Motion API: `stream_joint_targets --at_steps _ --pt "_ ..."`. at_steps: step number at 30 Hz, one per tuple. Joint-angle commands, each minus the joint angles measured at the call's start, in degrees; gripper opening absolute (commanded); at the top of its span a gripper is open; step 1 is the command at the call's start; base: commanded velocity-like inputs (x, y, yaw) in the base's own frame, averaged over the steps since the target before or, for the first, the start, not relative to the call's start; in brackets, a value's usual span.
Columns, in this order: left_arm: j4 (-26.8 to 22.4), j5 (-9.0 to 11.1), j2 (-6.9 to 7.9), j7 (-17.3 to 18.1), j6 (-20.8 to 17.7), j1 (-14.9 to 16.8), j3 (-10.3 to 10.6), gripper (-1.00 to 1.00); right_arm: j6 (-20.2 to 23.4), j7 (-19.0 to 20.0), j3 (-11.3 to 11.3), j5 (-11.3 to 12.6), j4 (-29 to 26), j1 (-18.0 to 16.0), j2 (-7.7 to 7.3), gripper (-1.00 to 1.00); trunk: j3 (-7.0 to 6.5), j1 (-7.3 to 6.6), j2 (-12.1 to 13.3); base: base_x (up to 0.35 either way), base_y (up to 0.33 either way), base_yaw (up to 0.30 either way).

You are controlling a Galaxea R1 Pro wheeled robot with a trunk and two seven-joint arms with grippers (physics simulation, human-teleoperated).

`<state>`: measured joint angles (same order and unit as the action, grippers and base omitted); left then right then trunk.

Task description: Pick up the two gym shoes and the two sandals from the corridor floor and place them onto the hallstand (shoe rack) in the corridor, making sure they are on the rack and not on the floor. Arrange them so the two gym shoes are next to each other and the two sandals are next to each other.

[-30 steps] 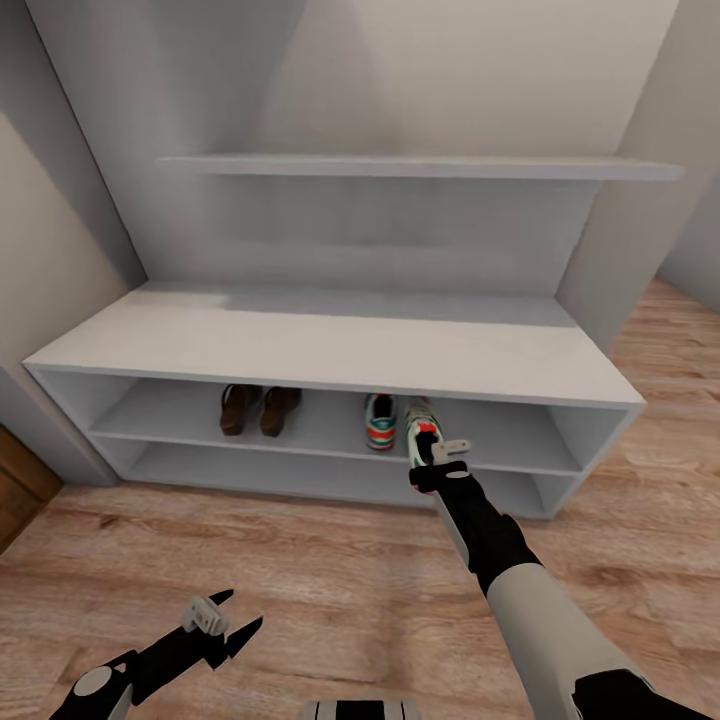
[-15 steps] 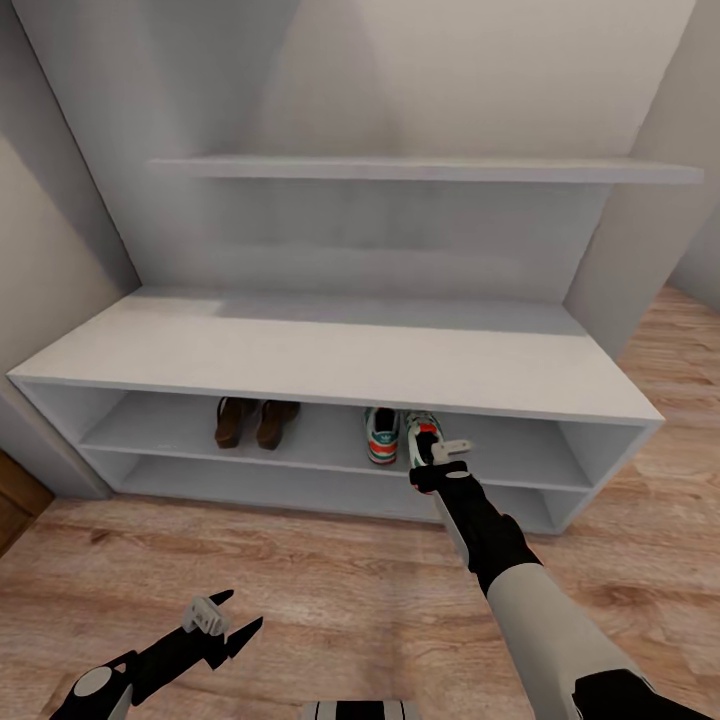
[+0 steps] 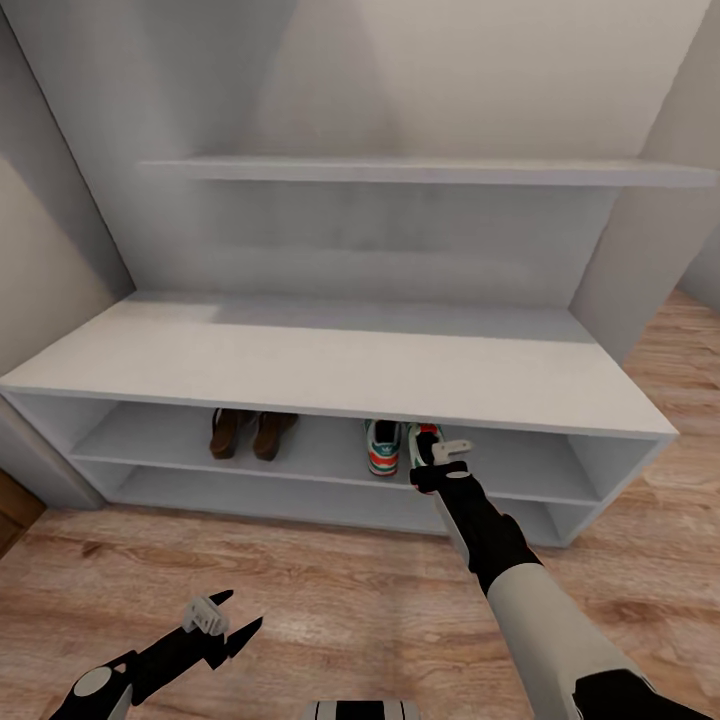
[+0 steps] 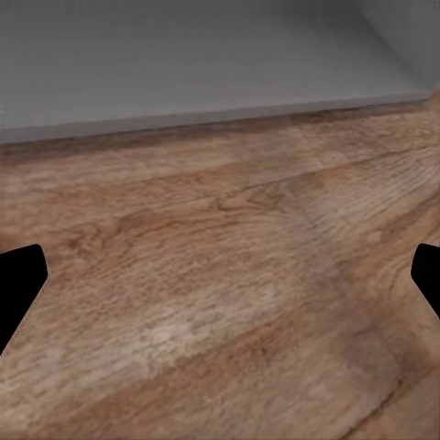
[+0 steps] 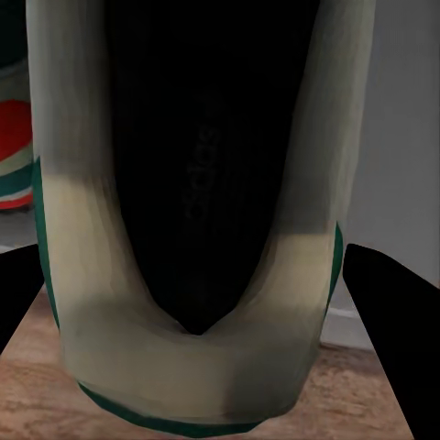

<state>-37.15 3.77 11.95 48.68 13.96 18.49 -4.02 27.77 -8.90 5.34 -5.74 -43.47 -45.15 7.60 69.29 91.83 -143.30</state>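
Note:
The hallstand (image 3: 330, 360) fills the head view. Two brown sandals (image 3: 240, 432) stand side by side on its upper open shelf. To their right stands one gym shoe (image 3: 383, 447), heel outward. Right beside it is the second gym shoe (image 3: 422, 436), heel at the shelf's front edge, with my right gripper (image 3: 432, 458) shut on its heel end. In the right wrist view this gym shoe (image 5: 192, 183) sits between the two black fingers (image 5: 394, 321), which touch its sides. My left gripper (image 3: 243, 610) hangs open and empty above the corridor floor (image 3: 300, 570).
An upper shelf (image 3: 420, 170) juts from the back panel above the bench top. Walls close in on both sides of the rack. In the left wrist view, floor planks (image 4: 229, 302) run up to the rack's base (image 4: 211, 64).
The whole view has moved closer to the rack. My right gripper and the gym shoe in it now reach further in under the bench top. The left arm holds its pose.

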Motion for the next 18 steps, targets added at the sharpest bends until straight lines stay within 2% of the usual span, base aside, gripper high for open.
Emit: stream_joint_targets --at_steps 1,13,18 --pt "0.06 0.19 0.0 0.28 0.1 0.04 -0.07 1.0 0.44 -0.07 0.11 -0.58 -0.06 -0.02 -0.02 -1.0 0.04 -0.01 -0.02 0.022 0.0 0.0" --pt "0.02 0.19 0.0 0.28 0.1 0.04 -0.04 1.0 0.44 0.0 0.28 -0.56 -0.1 -0.02 -0.04 -1.0 0.04 -0.01 -0.02 0.045 0.0 0.0" --pt "0.04 0.19 0.0 0.28 0.03 0.03 -0.1 1.0 0.44 -0.02 0.28 -0.57 -0.07 -0.02 -0.04 -1.0 0.04 -0.01 -0.02 0.144 0.0 0.0"
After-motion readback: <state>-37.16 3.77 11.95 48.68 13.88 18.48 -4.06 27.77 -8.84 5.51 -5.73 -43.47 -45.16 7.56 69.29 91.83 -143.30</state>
